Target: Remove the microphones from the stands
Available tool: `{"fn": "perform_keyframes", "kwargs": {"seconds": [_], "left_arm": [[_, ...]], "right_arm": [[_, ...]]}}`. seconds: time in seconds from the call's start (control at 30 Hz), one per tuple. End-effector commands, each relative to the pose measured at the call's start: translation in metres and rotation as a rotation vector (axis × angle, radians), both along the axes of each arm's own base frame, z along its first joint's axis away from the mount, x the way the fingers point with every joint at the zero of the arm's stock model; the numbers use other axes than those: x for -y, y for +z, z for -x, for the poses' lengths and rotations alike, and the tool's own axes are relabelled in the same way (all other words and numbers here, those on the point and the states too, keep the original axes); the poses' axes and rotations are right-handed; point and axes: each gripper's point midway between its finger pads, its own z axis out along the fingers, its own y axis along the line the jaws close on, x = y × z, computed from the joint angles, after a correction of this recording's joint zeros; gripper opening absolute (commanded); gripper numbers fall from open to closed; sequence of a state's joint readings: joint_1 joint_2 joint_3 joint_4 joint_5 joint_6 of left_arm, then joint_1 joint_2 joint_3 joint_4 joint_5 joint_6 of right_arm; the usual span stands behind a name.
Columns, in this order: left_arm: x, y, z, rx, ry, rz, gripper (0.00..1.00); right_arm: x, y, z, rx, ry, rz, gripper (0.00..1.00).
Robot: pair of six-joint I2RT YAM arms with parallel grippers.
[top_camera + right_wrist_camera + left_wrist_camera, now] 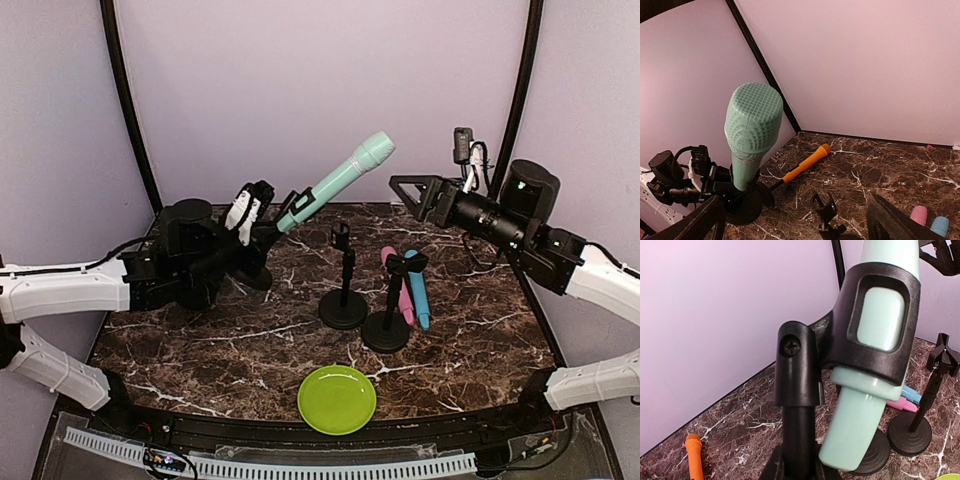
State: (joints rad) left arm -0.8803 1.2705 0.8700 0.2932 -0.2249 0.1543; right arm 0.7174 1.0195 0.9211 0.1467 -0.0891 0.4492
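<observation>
Microphone (340, 178): likely light, stiff, slick plastic. You grab body above clip (875, 325). Right gripper (405, 192) fingers wide apart. Left gripper (258, 218) fingers pinched together, apparently on stand (797, 390) below clip.

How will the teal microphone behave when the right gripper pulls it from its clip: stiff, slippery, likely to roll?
Probably stiff: the microphone looks like hard moulded plastic. Its smooth handle may slip, and the clip on the stand wraps it snugly, so expect resistance. Its round body would likely roll if laid flat.
</observation>
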Motion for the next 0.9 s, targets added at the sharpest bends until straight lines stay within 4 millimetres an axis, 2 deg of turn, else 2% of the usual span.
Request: {"fn": "perform_keyframes", "kwargs": {"seconds": [0.0, 0.23, 0.43, 0.53, 0.67, 0.77, 0.87], "left_arm": [[0.000, 0.063, 0.006, 0.151, 0.065, 0.158, 0.00], [0.014, 0.068, 0.008, 0.202, 0.141, 0.196, 0.00], [0.029, 0.073, 0.008, 0.206, 0.142, 0.216, 0.00], [0.034, 0.074, 0.010, 0.215, 0.136, 0.212, 0.00], [0.035, 0.076, 0.013, 0.218, 0.134, 0.232, 0.00], [0.037, 0.074, 0.012, 0.211, 0.129, 0.231, 0.00], [0.040, 0.068, 0.010, 0.200, 0.134, 0.215, 0.00]], "right_arm": [[-0.021, 0.045, 0.006, 0.100, 0.019, -0.069, 0.99], [-0.050, 0.047, 0.000, 0.092, 0.053, -0.088, 0.99], [-0.082, 0.060, 0.013, 0.147, 0.151, -0.104, 0.99], [-0.093, 0.061, 0.007, 0.149, 0.147, -0.095, 0.99], [-0.087, 0.054, -0.021, 0.077, 0.002, -0.107, 0.98], [-0.085, 0.054, -0.022, 0.077, -0.010, -0.136, 0.96], [-0.084, 0.057, -0.022, 0.088, -0.010, -0.164, 0.87]]}}
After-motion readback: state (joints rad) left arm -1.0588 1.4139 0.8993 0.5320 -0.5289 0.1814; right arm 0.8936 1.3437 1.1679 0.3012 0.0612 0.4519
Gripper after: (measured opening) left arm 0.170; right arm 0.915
